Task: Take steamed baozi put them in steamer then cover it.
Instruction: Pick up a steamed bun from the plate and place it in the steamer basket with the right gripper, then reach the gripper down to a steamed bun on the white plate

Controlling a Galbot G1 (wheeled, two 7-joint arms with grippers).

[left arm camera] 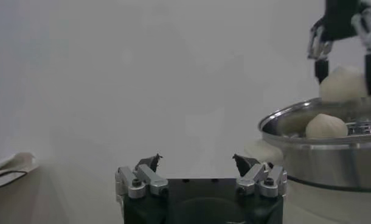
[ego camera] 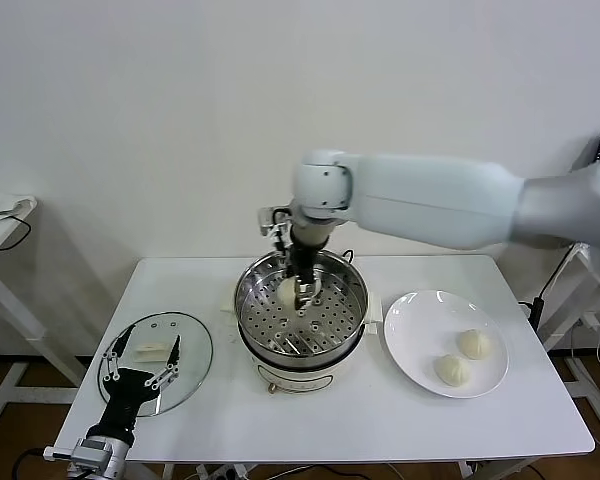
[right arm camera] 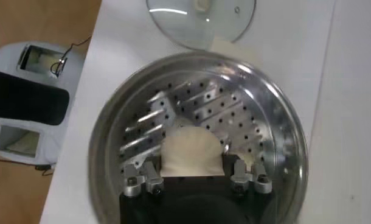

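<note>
The steel steamer (ego camera: pixel 332 322) stands mid-table on its cream base. My right gripper (ego camera: pixel 302 290) reaches down over it, shut on a steamed baozi (right arm camera: pixel 191 152) that hangs just above the perforated tray. From the left wrist view that held baozi (left arm camera: pixel 343 83) sits above the rim, and another baozi (left arm camera: pixel 326 126) rests inside the steamer (left arm camera: pixel 319 161). Two more baozi (ego camera: pixel 474 343) (ego camera: pixel 452 370) lie on the white plate (ego camera: pixel 420 330) at the right. My left gripper (ego camera: pixel 145 362) stays open well above the glass lid (ego camera: pixel 188 350) at the left, holding nothing.
The lid's white handle (ego camera: pixel 148 350) shows between the left fingers' span. A side table with a cable (ego camera: pixel 0 225) stands off to the left. The right arm's bulk crosses above the plate side of the table (ego camera: pixel 380 430).
</note>
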